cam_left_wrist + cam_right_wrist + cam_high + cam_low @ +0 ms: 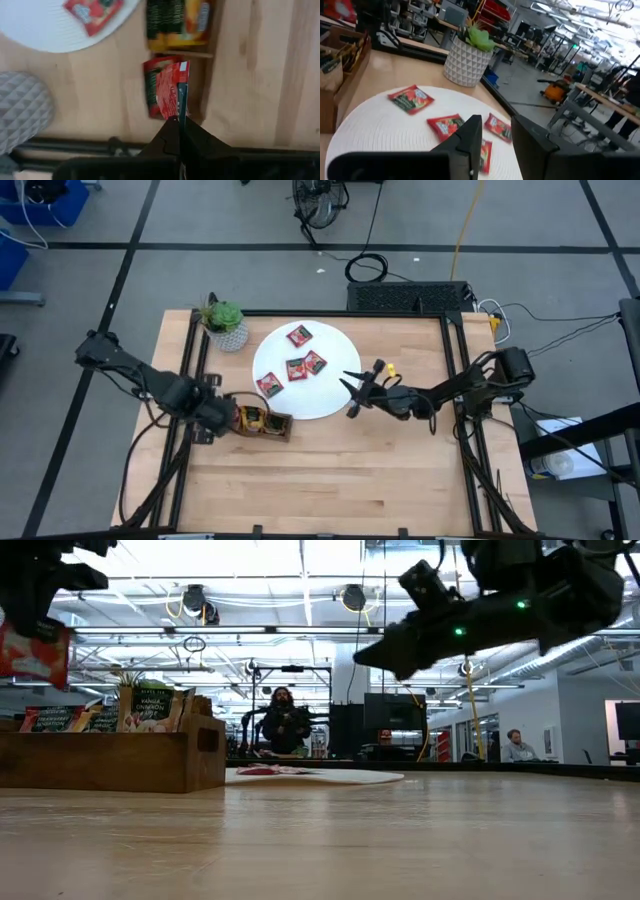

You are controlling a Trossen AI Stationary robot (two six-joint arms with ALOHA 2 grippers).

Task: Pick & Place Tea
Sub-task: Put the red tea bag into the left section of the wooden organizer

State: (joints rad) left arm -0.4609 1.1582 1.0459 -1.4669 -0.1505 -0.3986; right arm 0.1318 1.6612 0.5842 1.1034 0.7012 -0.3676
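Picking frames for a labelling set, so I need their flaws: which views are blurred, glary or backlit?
Low view: bright ceiling lights leave the right gripper a dark silhouette, and the near table is soft. Left wrist view: the red sachet held in the left gripper is blurred. Right wrist view: the near fingers are out of focus. High view: evenly lit.

Both arms [150,380] matte black w/ green LEDs.
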